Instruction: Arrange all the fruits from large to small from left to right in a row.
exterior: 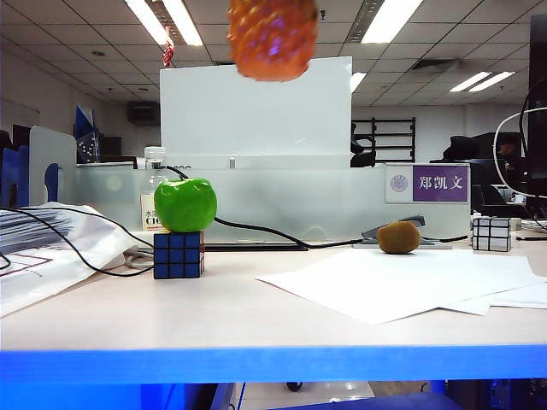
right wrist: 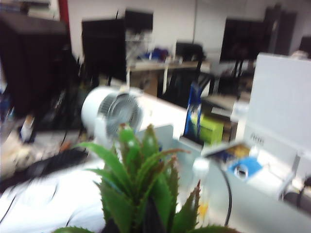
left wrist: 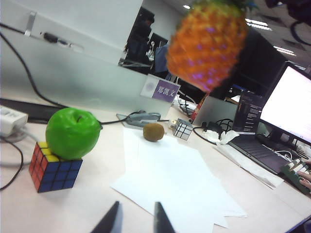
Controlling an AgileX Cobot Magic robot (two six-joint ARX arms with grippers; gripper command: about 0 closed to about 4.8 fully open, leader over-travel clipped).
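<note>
The orange-yellow pineapple (exterior: 272,38) hangs high above the table, well clear of everything; the left wrist view shows it in mid-air too, pineapple (left wrist: 206,43). Its spiky green crown (right wrist: 141,179) fills the right wrist view, and my right gripper (right wrist: 146,221) is shut on it among the leaves. The green apple (exterior: 185,205) rests on top of a dark blue puzzle cube (exterior: 178,254) at the left. The brown kiwi (exterior: 398,237) lies on the table at the right. My left gripper (left wrist: 136,218) hovers open over the near tabletop, with nothing between its fingers.
White paper sheets (exterior: 402,282) lie at centre right. A silver mirror cube (exterior: 491,233) stands right of the kiwi. A black cable (exterior: 77,248) and more paper lie at the left. A frosted divider (exterior: 282,201) closes the back. A laptop (left wrist: 286,111) is off to the side.
</note>
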